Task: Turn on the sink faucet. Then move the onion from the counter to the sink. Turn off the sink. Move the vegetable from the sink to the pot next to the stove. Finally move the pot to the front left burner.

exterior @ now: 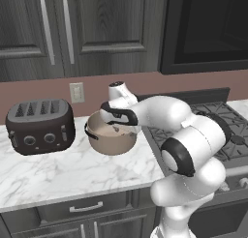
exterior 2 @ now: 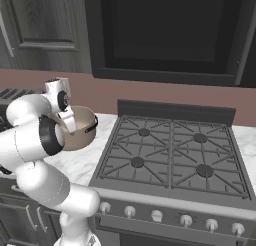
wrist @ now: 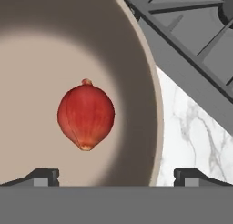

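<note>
Onion [wrist: 86, 115] lies inside pot [wrist: 145, 82], left rim cut off; gripper [wrist: 116, 175] fingers spread.

Below the open jaws, in the pot [wrist: 150, 82]: the onion [wrist: 86, 114], lying on the pot's floor. Beside the pot, on the counter [wrist: 191, 127]: the toaster [wrist: 191, 41].

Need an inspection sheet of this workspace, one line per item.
Surface: white marble counter left of the stove.
Job's things: onion lies on the floor of the pot; pot stands on the counter beside the stove, not on a burner.
Clutter: dark toaster left of the pot.
Grippers: tool open above the pot, holding nothing.
Cables: nothing seen.
Surroundings: dark cabinets, wall outlet, microwave above the stove.
</note>
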Motion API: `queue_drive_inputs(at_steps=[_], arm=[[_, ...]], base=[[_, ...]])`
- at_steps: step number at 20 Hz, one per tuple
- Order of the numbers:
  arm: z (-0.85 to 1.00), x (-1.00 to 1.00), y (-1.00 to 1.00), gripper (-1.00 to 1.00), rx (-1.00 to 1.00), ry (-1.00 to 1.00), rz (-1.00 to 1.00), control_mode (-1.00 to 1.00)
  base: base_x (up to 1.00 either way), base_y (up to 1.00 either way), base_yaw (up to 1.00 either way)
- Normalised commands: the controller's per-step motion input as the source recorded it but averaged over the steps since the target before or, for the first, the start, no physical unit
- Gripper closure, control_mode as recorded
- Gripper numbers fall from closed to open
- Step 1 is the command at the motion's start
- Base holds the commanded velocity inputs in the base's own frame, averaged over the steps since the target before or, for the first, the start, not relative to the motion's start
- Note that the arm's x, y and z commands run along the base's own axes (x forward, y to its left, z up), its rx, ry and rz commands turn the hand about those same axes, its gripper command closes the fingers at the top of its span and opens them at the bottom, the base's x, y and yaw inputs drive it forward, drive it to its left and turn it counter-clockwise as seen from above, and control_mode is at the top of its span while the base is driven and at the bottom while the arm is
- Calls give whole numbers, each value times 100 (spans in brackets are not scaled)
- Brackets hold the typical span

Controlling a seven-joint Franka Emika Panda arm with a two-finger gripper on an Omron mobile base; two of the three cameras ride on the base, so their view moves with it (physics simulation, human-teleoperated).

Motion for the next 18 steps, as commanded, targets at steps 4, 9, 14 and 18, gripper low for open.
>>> queue_drive_inputs(at_steps=[4, 9, 14, 18], arm=[[-25, 4, 0, -100, 0, 1, 0, -100], [-31, -8, 0, -100, 0, 0, 0, -100], [-25, -17, 0, -100, 0, 0, -3, -100], [-32, -9, 0, 100, 0, 0, -3, -100]], base=[[0, 0, 0], [0, 0, 0], [0, 0, 0], [0, 0, 0]])
